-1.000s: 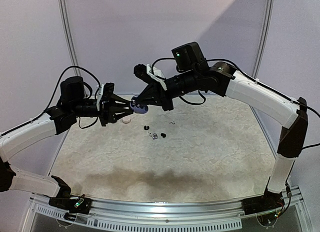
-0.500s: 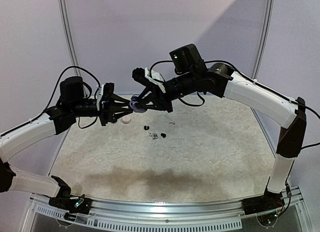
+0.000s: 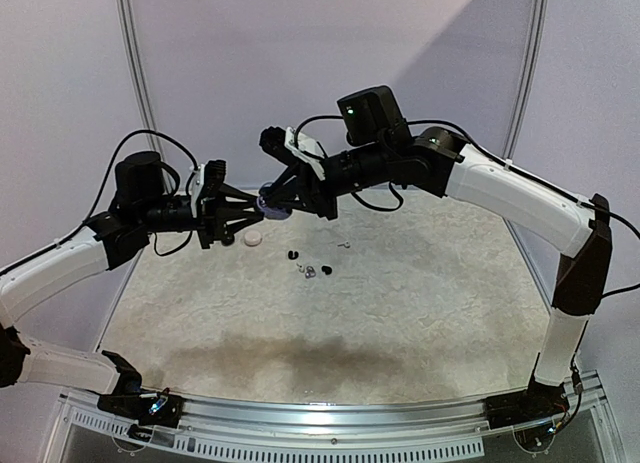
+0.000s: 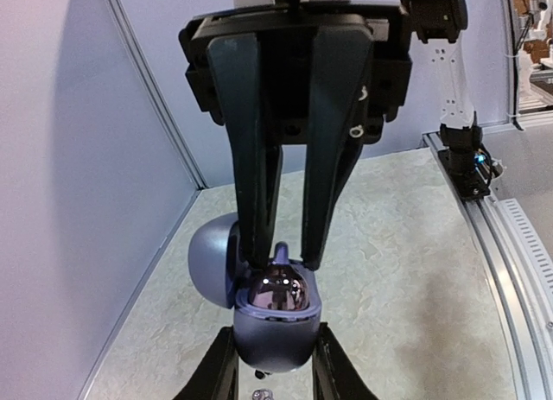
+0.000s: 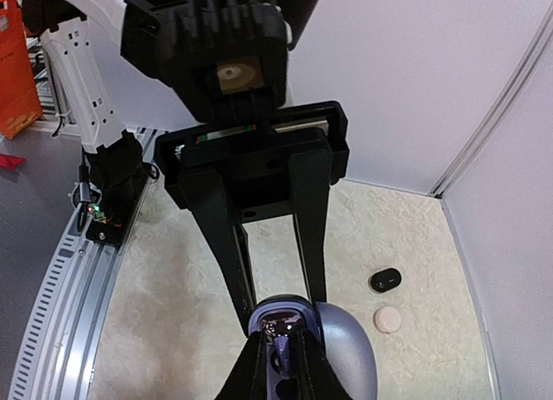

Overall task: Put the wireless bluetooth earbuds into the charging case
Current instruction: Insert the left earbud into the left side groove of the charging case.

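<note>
My left gripper is shut on a purple-blue charging case and holds it in the air over the back left of the table. The case's lid hangs open to one side. My right gripper meets it from the opposite side, with its fingertips dipped into the glossy inside. A purple earbud stands in the case between those fingertips. Thin dark gaps show on both sides of it, so the jaws are only slightly open. Two black earbuds lie on the mat below.
A white round piece lies on the mat under the left gripper, next to a black bud. Small silvery bits lie near the table's middle. Grey walls with metal corner posts close the back; a metal rail runs along the front.
Both grippers and the case have drifted a little up and to the left. The right jaws have parted slightly around the purple earbud.
</note>
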